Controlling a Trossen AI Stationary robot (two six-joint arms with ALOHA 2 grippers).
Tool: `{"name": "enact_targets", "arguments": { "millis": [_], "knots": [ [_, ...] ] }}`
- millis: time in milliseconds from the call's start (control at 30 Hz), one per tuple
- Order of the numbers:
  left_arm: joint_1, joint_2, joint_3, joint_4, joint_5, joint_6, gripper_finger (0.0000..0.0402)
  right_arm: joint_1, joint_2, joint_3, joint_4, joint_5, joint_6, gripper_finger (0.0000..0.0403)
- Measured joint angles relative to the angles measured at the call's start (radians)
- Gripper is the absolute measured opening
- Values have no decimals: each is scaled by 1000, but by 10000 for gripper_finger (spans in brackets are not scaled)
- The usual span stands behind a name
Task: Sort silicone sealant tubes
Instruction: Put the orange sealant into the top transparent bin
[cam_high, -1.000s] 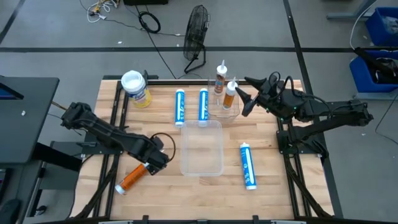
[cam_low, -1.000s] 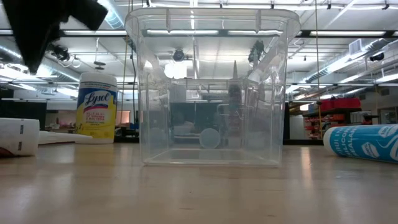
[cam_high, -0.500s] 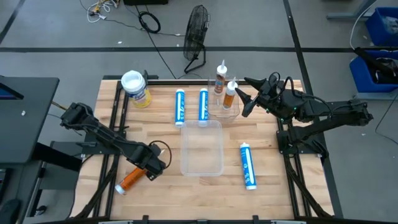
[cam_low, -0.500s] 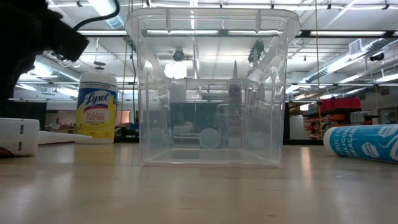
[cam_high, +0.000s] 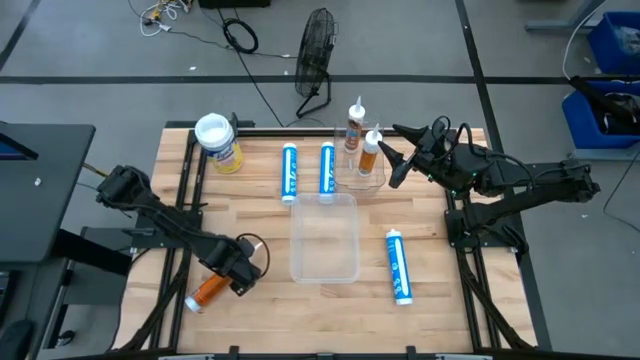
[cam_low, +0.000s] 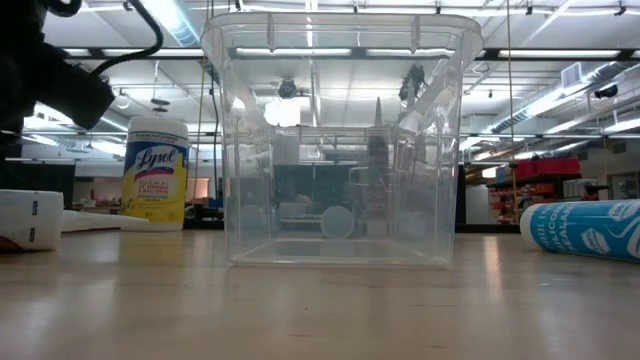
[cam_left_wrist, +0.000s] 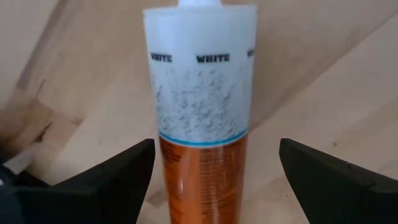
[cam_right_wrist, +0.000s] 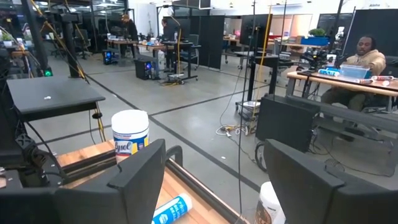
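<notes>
An orange tube (cam_high: 209, 289) lies at the lower left of the desk (cam_high: 260, 220), its white end toward the lower-left corner. The left claw (cam_high: 238, 277) sits over its upper end, fingers apart on either side, not clamped. Two blue tubes (cam_high: 290, 171) lie side by side above the clear bin (cam_high: 324, 238); a third blue tube (cam_high: 398, 265) lies at lower right. Two more orange tubes (cam_high: 369, 153) stand upright at upper centre, the right claw (cam_high: 393, 152) just beside them, fingers apart, empty. A yellow canister (cam_high: 219, 142) stands upper left.
</notes>
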Motion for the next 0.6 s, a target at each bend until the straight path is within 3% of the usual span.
{"name": "enact_targets", "arguments": {
  "millis": [367, 600],
  "knots": [
    [-48, 0, -68, 129, 33, -49, 343, 0, 0, 0, 0, 0, 2, 275],
    [-62, 0, -68, 150, 13, -50, 269, 0, 0, 0, 0, 0, 18, 275]
  ]
}}
